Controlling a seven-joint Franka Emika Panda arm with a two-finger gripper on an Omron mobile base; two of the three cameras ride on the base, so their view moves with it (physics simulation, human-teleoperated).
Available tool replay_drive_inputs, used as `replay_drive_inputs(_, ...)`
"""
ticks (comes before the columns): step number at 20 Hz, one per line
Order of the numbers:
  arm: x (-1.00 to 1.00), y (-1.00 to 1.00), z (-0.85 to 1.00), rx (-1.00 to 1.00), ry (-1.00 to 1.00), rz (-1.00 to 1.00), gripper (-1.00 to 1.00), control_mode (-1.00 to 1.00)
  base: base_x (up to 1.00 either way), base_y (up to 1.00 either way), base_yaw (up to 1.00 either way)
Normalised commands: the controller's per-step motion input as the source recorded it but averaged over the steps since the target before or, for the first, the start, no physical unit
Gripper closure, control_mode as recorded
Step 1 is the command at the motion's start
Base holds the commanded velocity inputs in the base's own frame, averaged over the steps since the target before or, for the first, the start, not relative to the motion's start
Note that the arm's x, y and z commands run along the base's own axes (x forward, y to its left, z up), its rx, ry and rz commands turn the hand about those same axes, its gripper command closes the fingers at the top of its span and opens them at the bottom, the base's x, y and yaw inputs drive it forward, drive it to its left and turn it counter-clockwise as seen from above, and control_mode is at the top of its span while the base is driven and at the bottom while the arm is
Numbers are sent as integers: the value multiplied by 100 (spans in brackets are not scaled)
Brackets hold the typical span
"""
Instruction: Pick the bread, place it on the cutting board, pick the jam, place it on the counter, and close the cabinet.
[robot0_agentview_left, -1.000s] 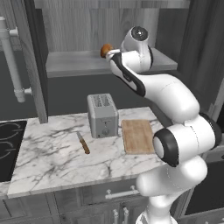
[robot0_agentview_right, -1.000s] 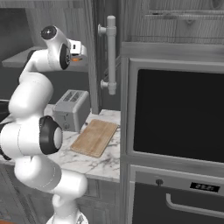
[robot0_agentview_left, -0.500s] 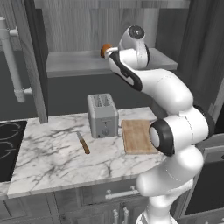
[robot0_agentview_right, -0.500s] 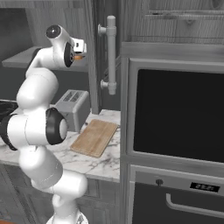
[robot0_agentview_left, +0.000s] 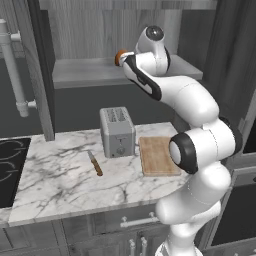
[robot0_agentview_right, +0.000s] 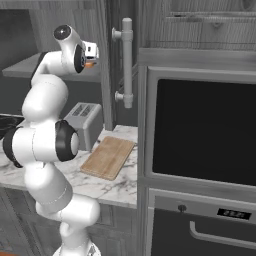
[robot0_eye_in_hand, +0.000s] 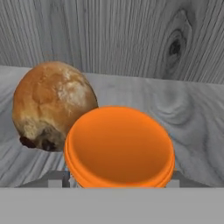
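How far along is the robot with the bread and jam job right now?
Nothing looks done: the bread sits on the cabinet shelf, and the cutting board is bare. In hand: the gripper is up at the shelf right at the jam, out of order. Left: bread to board, jam to counter, close the cabinet door.

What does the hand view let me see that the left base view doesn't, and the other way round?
Both: the round brown crusty bread on the grey shelf, right beside the jar. Left base view alone: the white marble counter, the silver toaster, the light-brown wooden cutting board with nothing on it, a knife. Hand view alone: the small orange jam jar right at the robot's hand.
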Motion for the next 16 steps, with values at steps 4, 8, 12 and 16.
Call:
replay_drive_inputs(4, -4, 0, 0, 0, 0, 0, 100, -100, 0, 0, 0)
replay_drive_inputs(8, -46, 0, -15, 0, -6, 0, 100, -100, 0, 0, 0)
replay_drive_inputs(12, -66, 0, -5, 0, -7, 0, 100, -100, 0, 0, 0)
replay_drive_inputs(16, -75, 0, 0, 0, -2, 0, 100, -100, 0, 0, 0)
